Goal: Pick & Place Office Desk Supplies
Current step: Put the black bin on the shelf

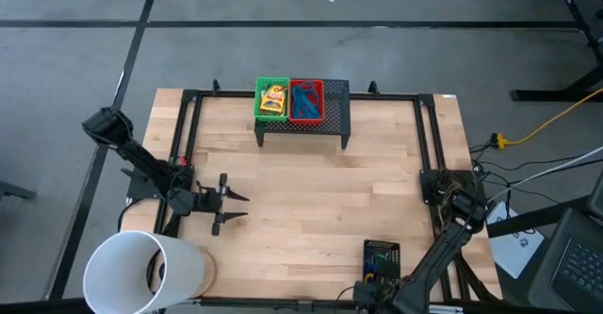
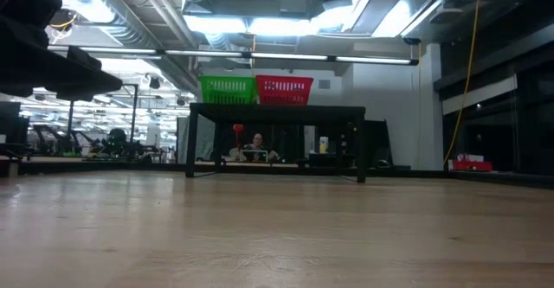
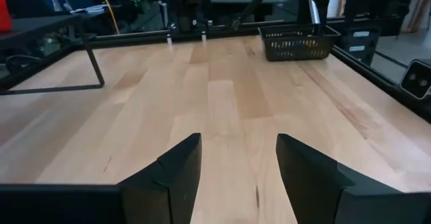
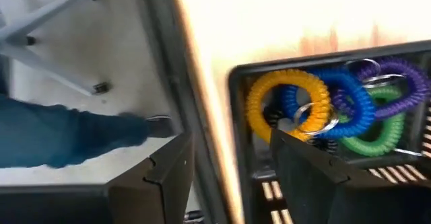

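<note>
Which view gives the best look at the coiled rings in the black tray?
The right wrist view: the coiled rings fill it, yellow, blue, purple and green, in the black tray. The high view shows only specks of colour; the left wrist view only the tray, far across the table; the low view nothing.

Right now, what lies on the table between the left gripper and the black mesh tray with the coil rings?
Nothing: in the high view only bare wood separates the left gripper from the black mesh tray. The left wrist view shows the same bare stretch.

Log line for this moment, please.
left pincer: open, empty, over bare table | right pincer: open, above black tray of coil rings
</note>
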